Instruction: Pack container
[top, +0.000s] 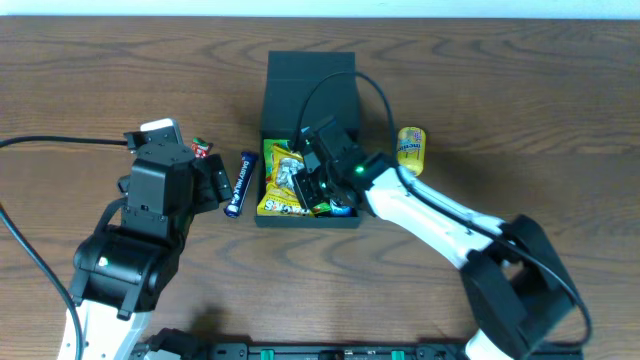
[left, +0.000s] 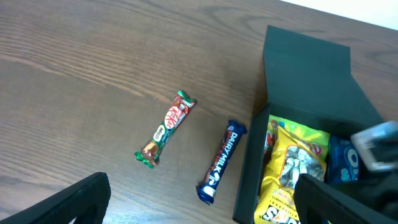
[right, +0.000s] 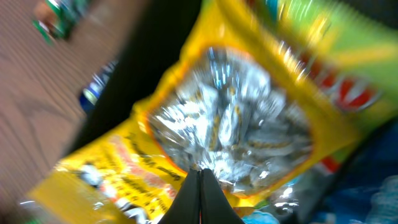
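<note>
Container (top: 310, 85) mid-table, lid flap open, partly filled. Judged rigid, light; hold by wall rim. Right gripper (right: 200, 186) inside over yellow snack packet (top: 280, 182), jaws closed. Left gripper (top: 220, 185) jaws apart, empty.

Matt dark container (top: 310, 80) — glossy crinkled foil packet (right: 236, 130) — wood-grain table (left: 93, 62)

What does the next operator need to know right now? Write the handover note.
Left hand: open, holding nothing, over the table left of the container.
Right hand: shut, inside the container against the yellow packet; whether it grips is unclear.
Done: yellow packet and blue packet are in.
Left: KitKat bar, Dairy Milk bar and yellow can lie outside; lid open.
</note>
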